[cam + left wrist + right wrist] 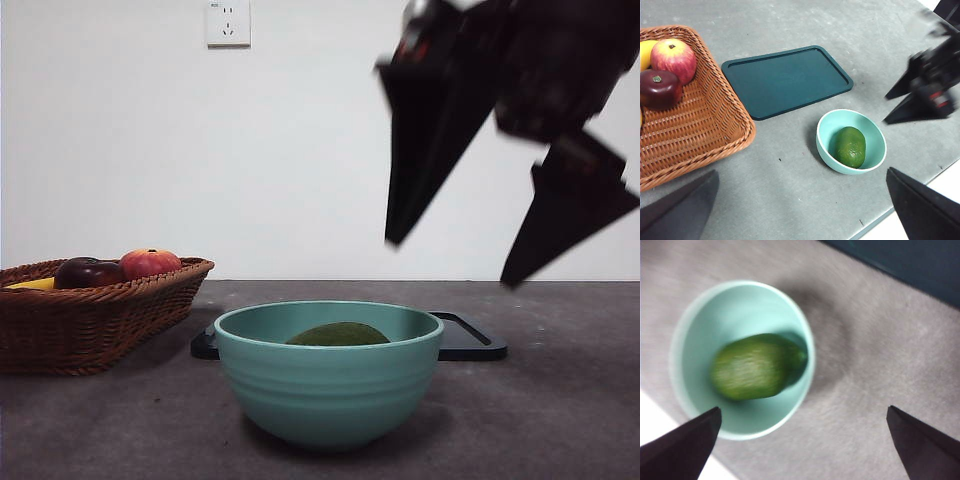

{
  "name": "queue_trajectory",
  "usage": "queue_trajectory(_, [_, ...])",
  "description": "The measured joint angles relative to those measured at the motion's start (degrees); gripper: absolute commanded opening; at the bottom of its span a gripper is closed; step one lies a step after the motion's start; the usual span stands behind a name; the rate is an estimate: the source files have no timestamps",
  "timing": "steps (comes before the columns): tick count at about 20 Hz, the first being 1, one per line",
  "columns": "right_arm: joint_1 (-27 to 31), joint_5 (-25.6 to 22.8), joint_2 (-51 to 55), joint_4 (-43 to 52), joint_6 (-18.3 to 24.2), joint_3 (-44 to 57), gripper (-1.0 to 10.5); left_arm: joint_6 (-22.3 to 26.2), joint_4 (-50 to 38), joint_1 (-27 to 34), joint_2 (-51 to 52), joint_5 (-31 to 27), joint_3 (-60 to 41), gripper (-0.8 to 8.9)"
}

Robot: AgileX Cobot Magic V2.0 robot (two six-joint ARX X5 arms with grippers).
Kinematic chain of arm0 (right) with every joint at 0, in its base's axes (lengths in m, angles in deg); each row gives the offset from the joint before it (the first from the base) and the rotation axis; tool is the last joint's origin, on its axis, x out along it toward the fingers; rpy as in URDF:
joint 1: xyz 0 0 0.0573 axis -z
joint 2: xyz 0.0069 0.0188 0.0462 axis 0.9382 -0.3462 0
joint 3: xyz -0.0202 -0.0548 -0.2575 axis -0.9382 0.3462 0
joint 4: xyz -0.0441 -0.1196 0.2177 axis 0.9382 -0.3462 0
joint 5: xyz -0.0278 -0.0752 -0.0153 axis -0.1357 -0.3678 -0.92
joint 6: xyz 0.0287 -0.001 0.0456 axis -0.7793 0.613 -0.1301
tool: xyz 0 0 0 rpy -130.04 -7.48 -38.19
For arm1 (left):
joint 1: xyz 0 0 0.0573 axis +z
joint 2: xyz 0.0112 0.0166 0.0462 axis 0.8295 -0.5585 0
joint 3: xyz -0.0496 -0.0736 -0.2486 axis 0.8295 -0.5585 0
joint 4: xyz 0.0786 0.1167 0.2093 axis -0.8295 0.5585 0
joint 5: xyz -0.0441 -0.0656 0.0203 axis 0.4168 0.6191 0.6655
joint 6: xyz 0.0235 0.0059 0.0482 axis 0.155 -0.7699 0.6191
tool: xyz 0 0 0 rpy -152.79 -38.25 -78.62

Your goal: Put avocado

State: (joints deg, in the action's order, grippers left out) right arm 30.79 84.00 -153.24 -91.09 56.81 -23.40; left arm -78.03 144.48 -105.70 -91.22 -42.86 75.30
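The avocado [338, 335] lies on its side inside the teal bowl [330, 385] at the table's front middle. It also shows in the left wrist view [850, 146] and the right wrist view [752, 367], where the bowl [695, 315] is slightly blurred. My right gripper [452, 262] is open and empty, in the air above and to the right of the bowl; it shows blurred in the left wrist view [885, 110]. Its own jaws [803, 410] stand wide apart. My left gripper [801, 171] is open and empty, high above the table, out of the front view.
A dark teal tray [785, 80] lies flat behind the bowl. A wicker basket [700, 130] at the left holds a dark maroon fruit [659, 87], a red-orange fruit [673, 59] and a yellow one [644, 52]. The table's front edge runs just in front of the bowl.
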Motion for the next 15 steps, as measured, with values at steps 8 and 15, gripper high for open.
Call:
queue_trajectory(8, [-1.7, -2.7, -10.8, 0.7, -1.1, -0.6, 5.3, 0.0, 0.0, 0.0, 0.0, 0.0, 0.0, 5.93])
queue_trajectory(15, [-1.9, -2.7, -12.0, 4.1, -5.6, -0.7, 2.0, 0.0, 0.0, 0.0, 0.0, 0.0, 0.0, 5.93])
